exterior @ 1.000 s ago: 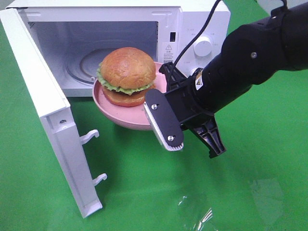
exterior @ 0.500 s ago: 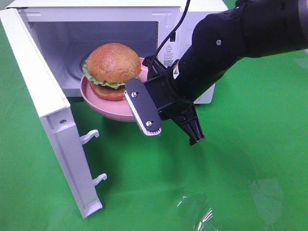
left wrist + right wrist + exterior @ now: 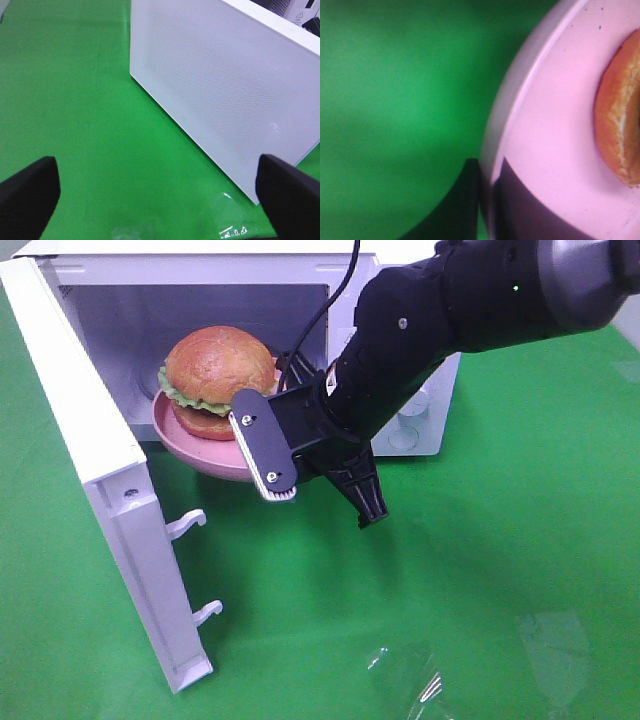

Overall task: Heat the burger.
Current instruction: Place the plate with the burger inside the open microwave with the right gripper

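At the mouth of the microwave [image 3: 200,270] the right gripper [image 3: 486,210] pinches one edge of the plate [image 3: 195,455] — a lopsided hold — so a tilt or knock going in could tip off the burger [image 3: 218,365] sitting on it.

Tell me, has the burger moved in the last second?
Yes. The burger, riding on the pink plate, has shifted left and farther back, toward the open cavity of the microwave and nearer its door.
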Motion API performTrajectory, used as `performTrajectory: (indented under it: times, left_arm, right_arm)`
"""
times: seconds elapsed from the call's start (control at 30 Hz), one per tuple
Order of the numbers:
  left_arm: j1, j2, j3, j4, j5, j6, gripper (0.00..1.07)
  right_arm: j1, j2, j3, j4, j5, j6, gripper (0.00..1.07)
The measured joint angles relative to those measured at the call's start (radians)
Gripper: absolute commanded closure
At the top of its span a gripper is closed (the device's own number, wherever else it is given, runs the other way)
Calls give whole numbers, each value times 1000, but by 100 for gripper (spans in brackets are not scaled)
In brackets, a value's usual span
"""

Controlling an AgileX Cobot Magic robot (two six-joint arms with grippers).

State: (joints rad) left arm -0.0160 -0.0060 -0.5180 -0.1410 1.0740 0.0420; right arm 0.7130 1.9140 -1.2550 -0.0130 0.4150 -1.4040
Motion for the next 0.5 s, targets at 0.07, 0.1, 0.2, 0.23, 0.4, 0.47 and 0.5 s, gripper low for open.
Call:
performTrajectory:
  times: [0.07,0.1,0.2,0.23,0.4,0.47,0.5]
  left_arm:
    - [0,0,0,0,0,0,8]
    - [0,0,0,0,0,0,8]
    - [0,0,0,0,0,0,8]
    - [0,0,0,0,0,0,8]
    - [0,0,0,0,0,0,8]
    - [0,0,0,0,0,0,8]
    - [0,0,0,0,0,0,8]
  right_arm:
    - [1,19,-26,-11,3,20,107]
    - [1,19,-26,-11,3,20,107]
    - [2,47,-62,-25,4,29,107]
    - [2,55,-72,-29,4,30,107]
    - [2,95,-135,-51,13,54,107]
    - [2,110,-162,-65,15,73,107]
    - [2,110,-162,-65,15,73,107]
